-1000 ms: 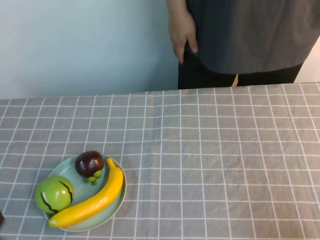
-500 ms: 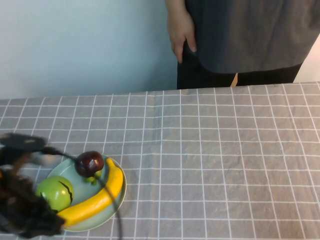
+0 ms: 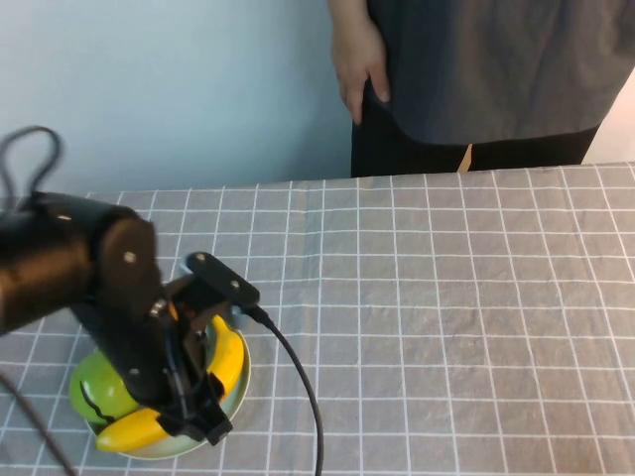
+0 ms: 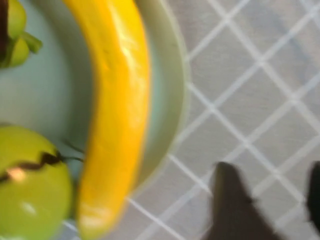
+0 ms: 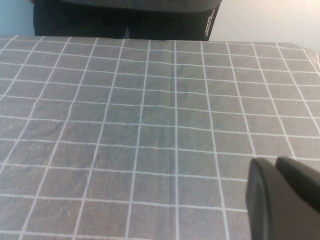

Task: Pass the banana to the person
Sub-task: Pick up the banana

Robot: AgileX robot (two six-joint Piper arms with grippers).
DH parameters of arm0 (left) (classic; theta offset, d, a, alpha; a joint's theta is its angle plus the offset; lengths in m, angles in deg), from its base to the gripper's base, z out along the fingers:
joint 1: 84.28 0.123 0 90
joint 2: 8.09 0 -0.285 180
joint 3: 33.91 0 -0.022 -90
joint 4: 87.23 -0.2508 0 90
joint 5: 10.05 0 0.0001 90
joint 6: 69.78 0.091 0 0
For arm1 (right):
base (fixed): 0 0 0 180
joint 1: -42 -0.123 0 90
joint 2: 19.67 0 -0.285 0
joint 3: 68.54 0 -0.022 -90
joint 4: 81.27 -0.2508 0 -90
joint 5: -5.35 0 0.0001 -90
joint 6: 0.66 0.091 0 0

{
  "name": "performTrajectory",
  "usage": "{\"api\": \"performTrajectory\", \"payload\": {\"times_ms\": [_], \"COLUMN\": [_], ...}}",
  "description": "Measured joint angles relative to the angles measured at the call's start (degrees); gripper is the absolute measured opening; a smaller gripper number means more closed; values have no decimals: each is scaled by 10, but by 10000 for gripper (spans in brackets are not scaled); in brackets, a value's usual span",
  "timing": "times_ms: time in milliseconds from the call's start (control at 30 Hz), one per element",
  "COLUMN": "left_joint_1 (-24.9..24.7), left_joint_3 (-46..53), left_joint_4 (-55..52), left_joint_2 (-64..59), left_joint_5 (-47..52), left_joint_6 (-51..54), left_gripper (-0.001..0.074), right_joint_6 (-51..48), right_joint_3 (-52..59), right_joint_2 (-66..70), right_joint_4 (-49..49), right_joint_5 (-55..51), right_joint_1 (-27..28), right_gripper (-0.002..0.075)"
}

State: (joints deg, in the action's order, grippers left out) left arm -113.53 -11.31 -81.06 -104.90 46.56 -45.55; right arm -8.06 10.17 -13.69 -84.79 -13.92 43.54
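High view: my left gripper (image 3: 189, 382) is hovering over the banana (image 3: 223, 369), fingers apart.
Right gripper (image 5: 285, 200): parked; state unclear.
Risk: banana slipping, being glossy.

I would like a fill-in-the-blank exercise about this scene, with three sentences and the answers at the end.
1. The banana lies on a pale green ______, next to a round green fruit.
2. The ______ gripper is over the checked tablecloth beside the plate, not yet touching the banana.
3. The person stands at the far edge of the table with one ______ hanging down.

Missing words: plate; left; hand

The right gripper is over bare cloth.
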Motion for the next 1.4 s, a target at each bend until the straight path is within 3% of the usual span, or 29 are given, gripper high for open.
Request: {"api": "performTrajectory", "payload": {"times_ms": [133, 267, 1400], "left_joint_1": [0, 0, 27], "left_joint_3": [0, 0, -22], "left_joint_4": [-56, -111, -169], "left_joint_2": [-54, -89, -217], "left_joint_5": [-49, -94, -178], "left_joint_6": [8, 12, 15], "left_gripper": [421, 468, 433], "right_joint_6": [0, 0, 0], "right_joint_3": [0, 0, 0], "right_joint_2": [0, 0, 0], "right_joint_4": [0, 0, 0], "right_joint_5": [0, 0, 0], "right_joint_1": [0, 0, 0], "right_gripper": [-6, -6, -6]}}
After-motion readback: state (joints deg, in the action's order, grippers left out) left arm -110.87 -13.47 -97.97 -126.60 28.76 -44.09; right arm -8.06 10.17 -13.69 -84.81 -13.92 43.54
